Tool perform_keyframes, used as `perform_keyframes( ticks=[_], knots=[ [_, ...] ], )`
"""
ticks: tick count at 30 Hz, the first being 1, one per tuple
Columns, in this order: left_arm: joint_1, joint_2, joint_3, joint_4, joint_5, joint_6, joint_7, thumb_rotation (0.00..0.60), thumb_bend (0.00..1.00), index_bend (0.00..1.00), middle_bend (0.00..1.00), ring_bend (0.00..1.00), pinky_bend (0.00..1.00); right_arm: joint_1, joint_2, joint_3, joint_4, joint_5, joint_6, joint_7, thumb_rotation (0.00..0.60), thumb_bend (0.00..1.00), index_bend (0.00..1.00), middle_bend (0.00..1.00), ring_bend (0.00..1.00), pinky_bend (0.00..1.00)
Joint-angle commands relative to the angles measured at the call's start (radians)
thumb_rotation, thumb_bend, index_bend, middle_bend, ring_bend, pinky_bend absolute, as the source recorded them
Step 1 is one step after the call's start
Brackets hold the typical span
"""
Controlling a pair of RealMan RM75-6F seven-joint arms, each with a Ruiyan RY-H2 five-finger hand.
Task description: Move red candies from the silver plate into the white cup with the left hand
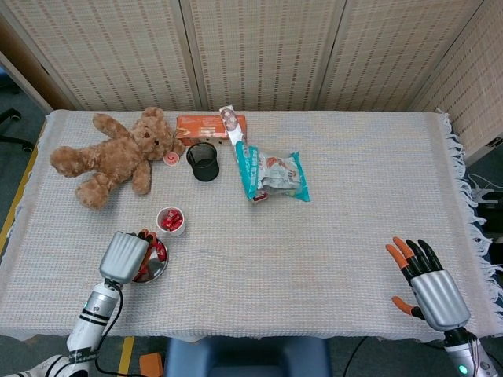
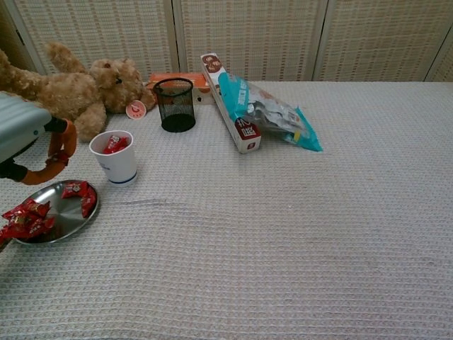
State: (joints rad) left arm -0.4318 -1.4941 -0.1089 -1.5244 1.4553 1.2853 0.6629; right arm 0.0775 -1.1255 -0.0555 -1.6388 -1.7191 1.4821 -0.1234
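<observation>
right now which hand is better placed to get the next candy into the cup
The left hand. It hovers over the silver plate of red candies, right beside the white cup. The right hand rests open at the table's far right, well away from both.

Hidden and cut-off parts
Left hand [image 2: 28, 145] cut by chest view's left edge, grasp unreadable; in head view it covers part of silver plate [image 1: 159, 265]. Teddy bear [image 2: 53, 95] also cropped left.
</observation>
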Motion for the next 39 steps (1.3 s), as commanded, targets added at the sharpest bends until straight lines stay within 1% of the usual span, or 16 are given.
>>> perform_keyframes(
  ticks=[1,5,8,13,17,19,20,21,22,24,26,34,37,39],
  knots=[
    [-0.037,0.014,-0.041,-0.039,-0.016,-0.02,0.022,0.6,0.44,0.65,0.73,0.77,1.0,0.001,-0.001,0.001,-0.001,0.004,-0.004,-0.002,0.6,0.07,0.0,0.0,0.0,0.0],
    [-0.086,-0.008,-0.078,-0.035,-0.041,-0.061,0.032,0.6,0.43,0.65,0.73,0.77,1.0,0.003,-0.003,0.004,-0.001,0.011,-0.009,-0.006,0.6,0.07,0.0,0.0,0.0,0.0],
    [-0.128,-0.054,-0.097,0.007,-0.063,-0.093,0.047,0.6,0.43,0.65,0.73,0.77,1.0,0.006,-0.004,0.005,-0.002,0.017,-0.017,-0.008,0.6,0.07,0.0,0.0,0.0,0.0],
    [-0.175,-0.117,-0.107,0.091,-0.1,-0.138,0.062,0.6,0.44,0.63,0.68,0.77,1.0,0.005,-0.001,0.006,-0.002,0.018,-0.013,-0.003,0.6,0.07,0.0,0.0,0.0,0.0],
    [-0.196,-0.151,-0.11,0.157,-0.105,-0.134,0.062,0.6,0.43,0.6,0.65,0.77,1.0,0.003,0.003,0.004,-0.001,0.017,-0.009,0.003,0.6,0.07,0.0,0.0,0.0,0.0],
    [-0.197,-0.154,-0.108,0.171,-0.111,-0.129,0.059,0.6,0.43,0.57,0.62,0.77,1.0,0.0,0.005,0.004,-0.001,0.015,-0.002,0.008,0.6,0.07,0.0,0.0,0.0,0.0],
    [-0.195,-0.152,-0.107,0.17,-0.119,-0.132,0.059,0.6,0.43,0.53,0.59,0.77,1.0,-0.001,0.006,0.005,-0.001,0.014,0.001,0.01,0.6,0.07,0.0,0.0,0.0,0.0],
    [-0.193,-0.145,-0.104,0.164,-0.132,-0.138,0.063,0.6,0.43,0.47,0.54,0.77,1.0,-0.002,0.006,0.004,0.0,0.013,0.004,0.011,0.6,0.07,0.0,0.0,0.0,0.0],
    [-0.192,-0.14,-0.103,0.159,-0.14,-0.14,0.068,0.6,0.43,0.4,0.48,0.77,1.0,-0.002,0.006,0.004,0.001,0.012,0.004,0.012,0.6,0.07,0.0,0.0,0.0,0.0],
    [-0.19,-0.13,-0.099,0.149,-0.152,-0.14,0.078,0.6,0.43,0.31,0.37,0.77,1.0,-0.002,0.006,0.003,0.001,0.01,0.003,0.011,0.6,0.07,0.0,0.0,0.0,0.0],
    [-0.187,-0.124,-0.096,0.141,-0.16,-0.137,0.08,0.6,0.43,0.25,0.3,0.77,1.0,-0.001,0.005,0.002,0.001,0.008,0.003,0.01,0.6,0.07,0.0,0.0,0.0,0.0],
    [-0.18,-0.091,-0.079,0.094,-0.175,-0.131,0.058,0.6,0.42,0.18,0.23,0.77,1.0,-0.002,0.002,0.001,0.0,0.005,0.003,0.003,0.6,0.07,0.0,0.0,0.0,0.0],
    [-0.138,-0.046,-0.045,0.031,-0.138,-0.079,0.011,0.6,0.42,0.18,0.23,0.77,1.0,-0.003,0.004,0.002,0.001,0.006,0.007,0.008,0.6,0.07,0.0,0.0,0.0,0.0],
    [-0.092,-0.001,-0.003,-0.012,-0.1,-0.036,-0.044,0.6,0.41,0.17,0.23,0.77,1.0,-0.004,0.005,0.003,0.002,0.007,0.008,0.011,0.6,0.07,0.0,0.0,0.0,0.0]
  ],
)
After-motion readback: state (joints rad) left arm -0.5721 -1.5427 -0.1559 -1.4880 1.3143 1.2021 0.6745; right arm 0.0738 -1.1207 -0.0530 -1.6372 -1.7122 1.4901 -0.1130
